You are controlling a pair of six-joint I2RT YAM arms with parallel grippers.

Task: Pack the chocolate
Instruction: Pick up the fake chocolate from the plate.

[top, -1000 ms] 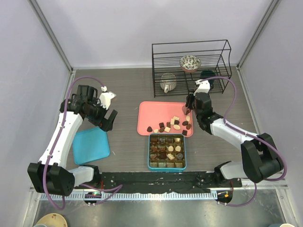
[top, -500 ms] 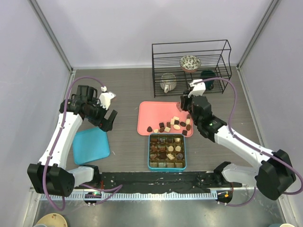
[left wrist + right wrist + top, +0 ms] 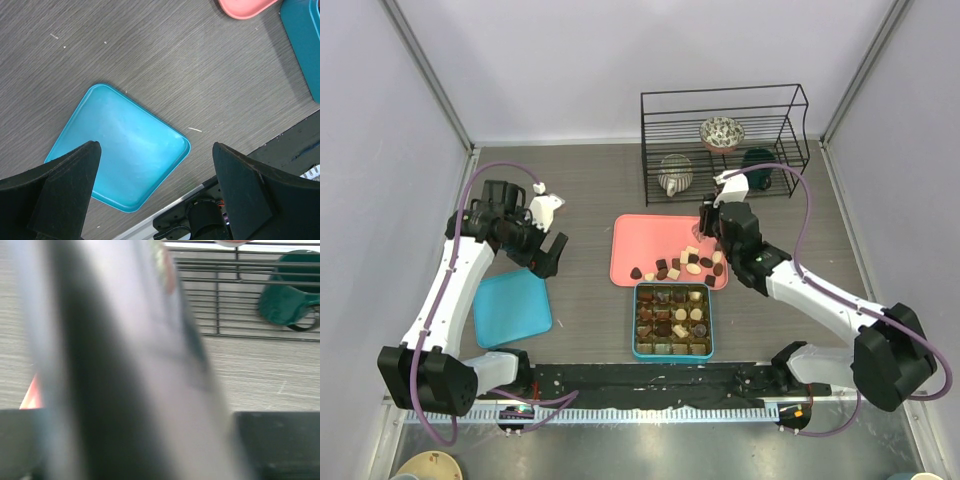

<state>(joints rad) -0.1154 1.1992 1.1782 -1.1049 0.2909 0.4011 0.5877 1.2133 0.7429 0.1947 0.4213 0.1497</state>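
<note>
The loose chocolate lies low and right on the pink tray, just above the teal box at frame centre. My right pincer hangs over the pile, but its wrist view is a blur, so I cannot tell its load. The left pincer gapes wide, empty. The pieces look light, hard and slick — I'd pinch one gently across its flat sides.

The left arm stands folded well to the left of the pink tray, and the left gripper points downward with its jaws spread wide. The right arm stretches from its base toward the tray, with the right gripper over the tray's right edge. Its jaws stand partly open.
</note>
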